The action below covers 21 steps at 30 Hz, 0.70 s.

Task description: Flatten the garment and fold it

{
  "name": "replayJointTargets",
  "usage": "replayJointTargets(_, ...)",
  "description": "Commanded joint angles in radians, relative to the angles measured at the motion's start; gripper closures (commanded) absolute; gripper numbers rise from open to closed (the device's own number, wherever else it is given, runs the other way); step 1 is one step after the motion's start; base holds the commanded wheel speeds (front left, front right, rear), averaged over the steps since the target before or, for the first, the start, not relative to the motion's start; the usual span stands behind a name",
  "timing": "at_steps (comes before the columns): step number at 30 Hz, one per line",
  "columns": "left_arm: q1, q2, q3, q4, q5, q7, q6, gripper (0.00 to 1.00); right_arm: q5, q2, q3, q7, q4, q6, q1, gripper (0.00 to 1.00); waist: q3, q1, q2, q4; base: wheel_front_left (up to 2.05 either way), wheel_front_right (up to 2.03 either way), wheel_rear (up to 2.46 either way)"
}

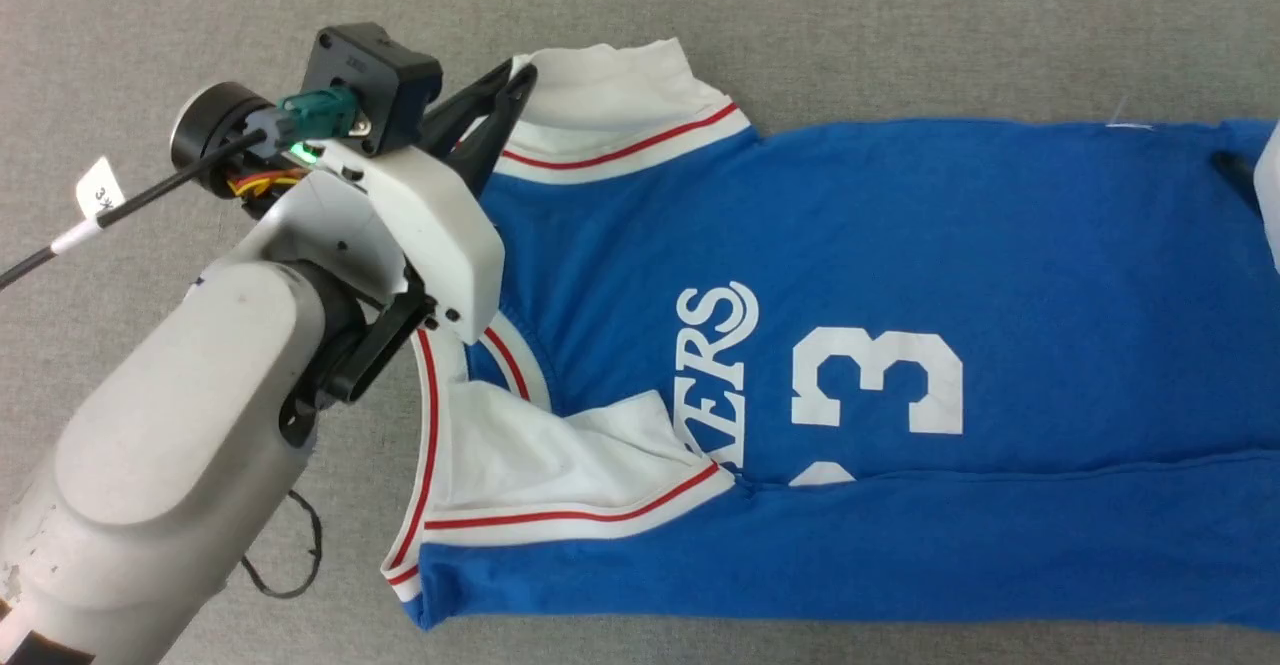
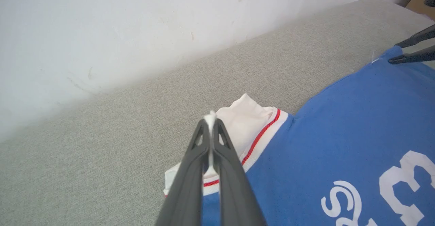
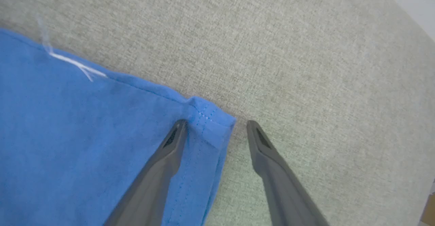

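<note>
There's the garment (image 1: 900, 245), a blue jersey, spread sideways on the grey cloth surface (image 1: 900, 25), lettering up, with one white sleeve folded in over the chest. At the other white sleeve (image 2: 251, 124) the left gripper (image 2: 210, 124) is pinched tight on the edge, a sliver of cloth between its fingers. The right gripper (image 3: 215, 125) gapes wide astride the hem corner (image 3: 207, 120), one finger on blue, one on grey, holding nothing
</note>
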Motion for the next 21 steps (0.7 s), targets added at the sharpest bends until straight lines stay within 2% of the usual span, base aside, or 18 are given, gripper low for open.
replayJointTargets(1, 0.015, -0.006, -0.003, 0.0, 0.005, -0.006, 0.004, 1.0, 0.003, 0.014, 0.022, -0.002, 0.012, -0.001, 0.01, 1.0, 0.005, 0.0001, 0.0, 0.004, 0.0, 0.0, 0.0)
replayJointTargets(10, 0.028, -0.001, 0.017, 0.026, -0.007, -0.042, 0.015, 1.0, 0.039, 0.019, 0.093, -0.139, 0.062, -0.001, -0.031, 1.0, -0.022, 0.0001, 0.0, -0.016, 0.0, 0.0, 0.0)
replayJointTargets(14, 0.053, 0.007, 0.033, 0.036, -0.022, -0.063, 0.026, 1.0, 0.068, 0.03, 0.099, -0.211, 0.068, -0.001, -0.032, 1.0, -0.074, 0.0001, 0.0, -0.036, 0.0, 0.0, 0.0)
replayJointTargets(21, 0.158, 0.041, 0.072, 0.02, -0.066, -0.097, 0.065, 1.0, 0.106, 0.011, 0.089, -0.325, 0.019, -0.001, 0.039, 1.0, -0.173, 0.0001, 0.0, -0.064, 0.0, 0.0, 0.0)
